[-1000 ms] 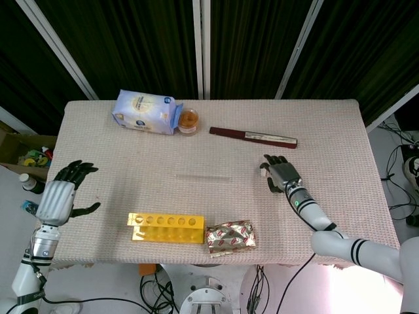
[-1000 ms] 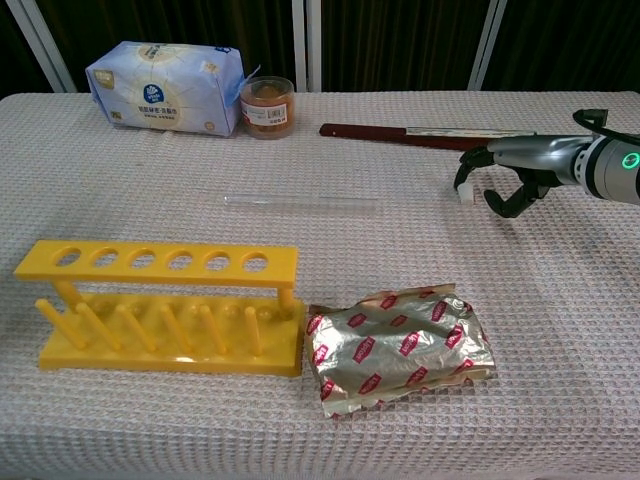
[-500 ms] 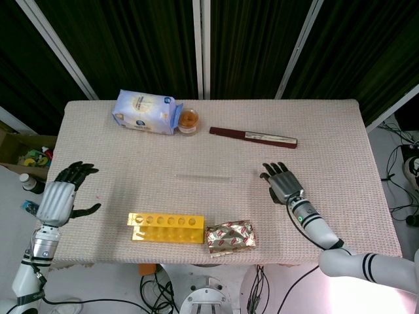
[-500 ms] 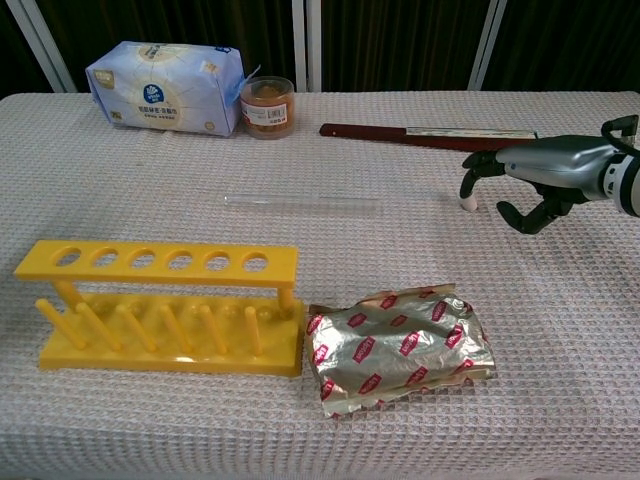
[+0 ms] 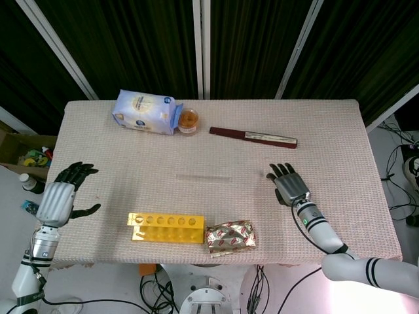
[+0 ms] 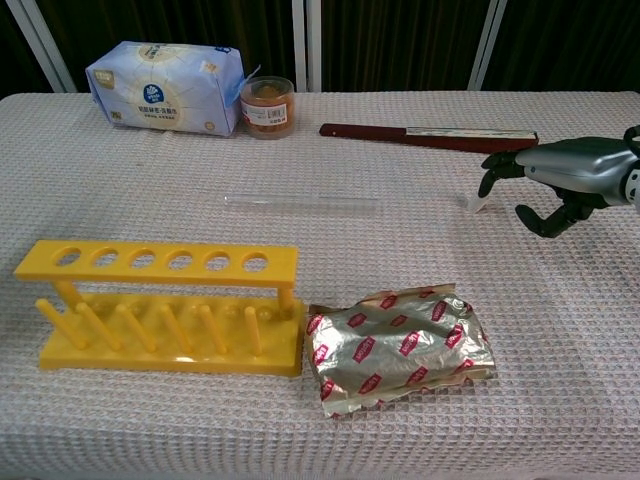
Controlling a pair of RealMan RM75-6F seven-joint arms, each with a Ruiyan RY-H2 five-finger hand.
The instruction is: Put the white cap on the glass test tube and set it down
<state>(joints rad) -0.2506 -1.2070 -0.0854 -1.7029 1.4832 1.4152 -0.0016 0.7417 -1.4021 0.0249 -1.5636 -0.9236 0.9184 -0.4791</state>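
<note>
Step in hand, as I judge it: picking up the white cap (image 6: 478, 203); it is not held by anything. The cap lies on the table (image 5: 340, 131), right of centre, just off the fingertips of the right robot hand (image 6: 552, 180). In the chest view that hand hovers low with its fingers loosely curled and apart, gripping nothing; the cap sits at its left, close, but whether a fingertip touches it cannot be told. The head view does not show the cap clearly.

The glass test tube (image 6: 300, 204) lies flat near the middle of the table, lengthwise left to right, well apart from the cap and from both hands. No cap on it.

The left robot hand (image 5: 60, 196) hangs at the left edge of the table, fingers spread, empty.

Other items: yellow test tube rack (image 6: 165, 305) toward the front edge, empty holes; foil packet (image 6: 400, 345) just beside the rack on its right; tissue pack (image 6: 165, 88) and small amber jar (image 6: 267, 107) toward the back-left corner; dark ruler-like strip (image 6: 425, 136) toward the back edge.

Next move, judged: the right robot hand needs a fine pinch on the small cap, then the tube must be lifted, probably by the left robot hand, and the cap aligned with its open end. Which end is open cannot be seen.
</note>
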